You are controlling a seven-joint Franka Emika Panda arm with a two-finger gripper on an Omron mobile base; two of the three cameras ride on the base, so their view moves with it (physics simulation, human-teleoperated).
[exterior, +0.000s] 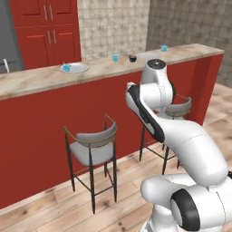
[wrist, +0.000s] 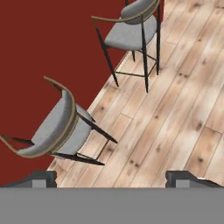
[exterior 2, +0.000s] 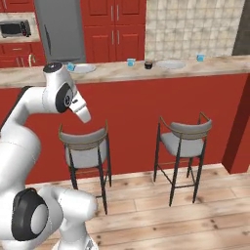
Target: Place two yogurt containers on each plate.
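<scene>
We see the red-fronted kitchen counter running across the room, far beyond and above the gripper, which points down at the wooden floor with its two fingertips spread wide apart and nothing between them. The white arm folds up in front of the counter. Two grey-seated bar stools stand against the counter's red face, one just ahead of the gripper to its left in the hand view, the other farther off.

On the marble-look counter top, well away from the gripper, we make out two plates: one on the left in the right base view, the other toward the right. One yogurt container sits on the left plate. A second yogurt container stands on the bare counter between the plates, just beside a small dark cup. A third yogurt container stands on the counter past the right plate, apart from it. Behind the counter we see red cabinets, a grey refrigerator and a microwave.
</scene>
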